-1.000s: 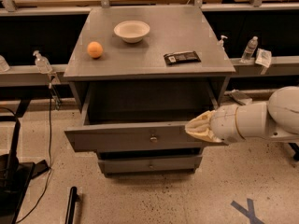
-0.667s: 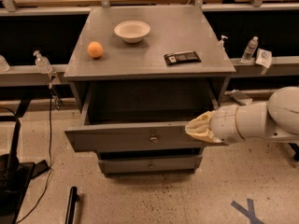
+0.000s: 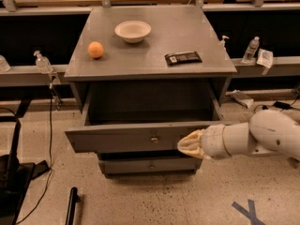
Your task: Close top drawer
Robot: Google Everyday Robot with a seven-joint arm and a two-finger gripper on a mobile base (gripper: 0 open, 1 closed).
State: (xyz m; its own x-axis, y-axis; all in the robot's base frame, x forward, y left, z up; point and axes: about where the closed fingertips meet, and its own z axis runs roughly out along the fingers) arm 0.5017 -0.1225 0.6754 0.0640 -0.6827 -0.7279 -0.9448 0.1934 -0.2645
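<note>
The top drawer (image 3: 117, 137) of the gray cabinet is pulled far out toward me. Its long flat gray front panel has a small metal knob (image 3: 154, 138) at the centre, and the deep box behind it looks empty. My gripper (image 3: 187, 144), cream-coloured at the end of the white arm (image 3: 262, 135), comes in from the right and is moving down in front of the right part of the front panel, right of the knob.
A lower drawer front (image 3: 150, 165) sits below. On the cabinet top (image 3: 150, 55) are an orange (image 3: 95, 49), a white bowl (image 3: 133, 31) and a dark snack bar (image 3: 183, 57). Bottles (image 3: 251, 49) stand on side ledges. Black equipment (image 3: 14, 172) is at the left.
</note>
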